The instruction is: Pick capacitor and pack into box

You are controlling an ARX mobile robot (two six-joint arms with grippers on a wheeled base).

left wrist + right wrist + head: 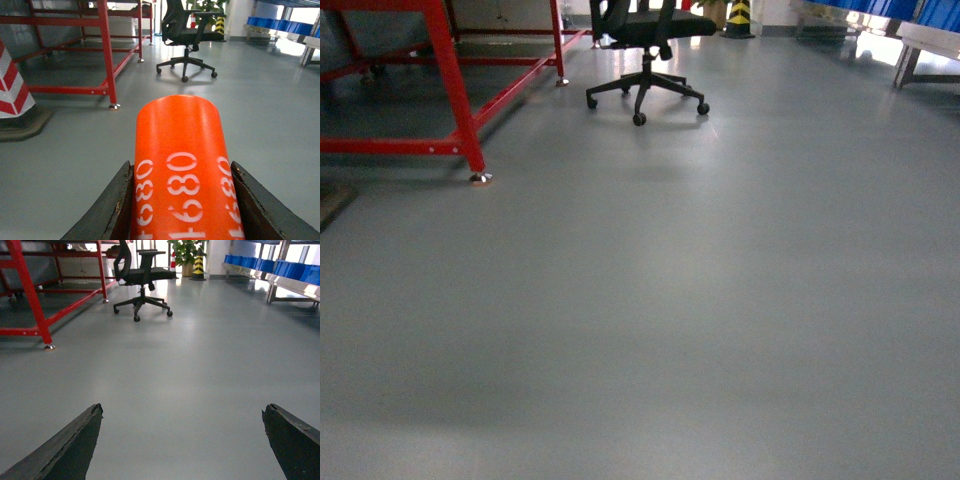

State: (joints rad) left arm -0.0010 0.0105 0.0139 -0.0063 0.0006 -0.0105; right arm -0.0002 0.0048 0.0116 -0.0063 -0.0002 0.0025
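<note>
An orange cylindrical capacitor [180, 165] with white "4680" print fills the lower middle of the left wrist view. My left gripper [181, 172] is shut on it, one dark finger pressed against each side. In the right wrist view my right gripper [182, 412] is open, its fingers far apart over bare grey floor with nothing between them. The box is out of view in all three views. Neither gripper shows in the head view.
A red metal frame [450, 80] stands at the left, with a foot [480, 178] on the floor. A black office chair [645, 60] on castors is ahead. A red-and-white striped cone [12, 90] is near left. Shelving with blue bins [280, 270] lines the right.
</note>
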